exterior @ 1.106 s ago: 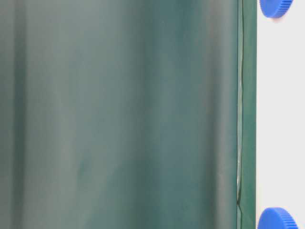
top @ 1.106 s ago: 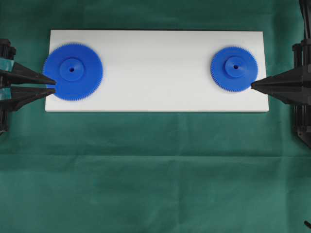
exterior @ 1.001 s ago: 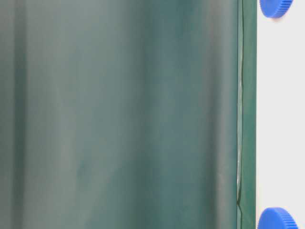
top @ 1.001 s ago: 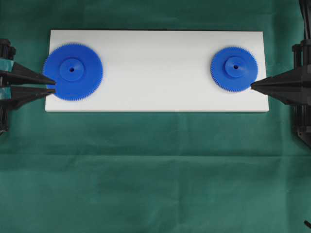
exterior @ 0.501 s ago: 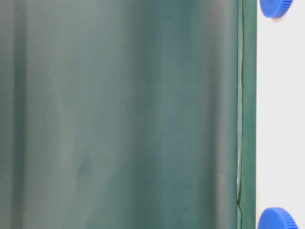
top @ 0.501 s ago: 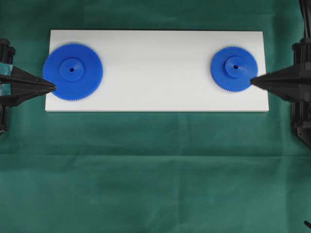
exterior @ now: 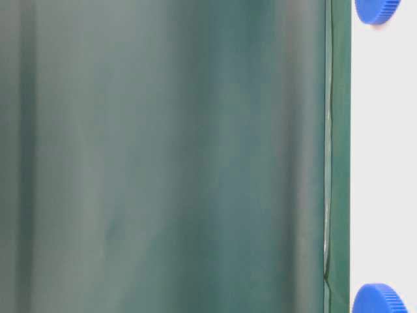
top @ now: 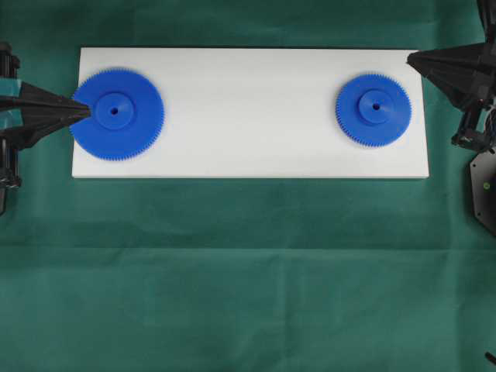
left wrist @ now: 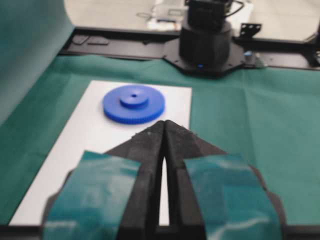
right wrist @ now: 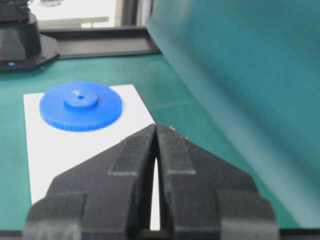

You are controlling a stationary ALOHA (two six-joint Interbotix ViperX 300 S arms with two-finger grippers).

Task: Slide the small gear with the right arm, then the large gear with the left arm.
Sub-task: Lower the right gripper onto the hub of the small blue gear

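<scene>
From overhead, a white rectangular board point(top: 248, 147) lies on the green cloth of the counter point(top: 248, 279) and serves as the landmark. The large gear point(top: 116, 114), flat bright blue plastic with fine teeth and a raised round hub, sits at the board's left end. The left arm's gripper point(top: 87, 111) has its fingers pressed together into one point lying over that gear's left rim, holding nothing; a closed wedge probably suits pushing better than grasping. The small gear point(top: 373, 109), same make but narrower, sits near the board's right end. The right arm's gripper point(top: 411, 56), also pinched closed and empty, hovers at the board's far right corner, apart from the small gear.

At table level, two blue toothed edges point(exterior: 376, 11) point(exterior: 378, 298) peek in on the board, beside the smooth green drape.

The left wrist view shows teal-taped, matte black fingers point(left wrist: 150, 150) closed, the small gear beyond on the board.

The right wrist view shows black fingers point(right wrist: 137, 160) closed, the large gear ahead.
</scene>
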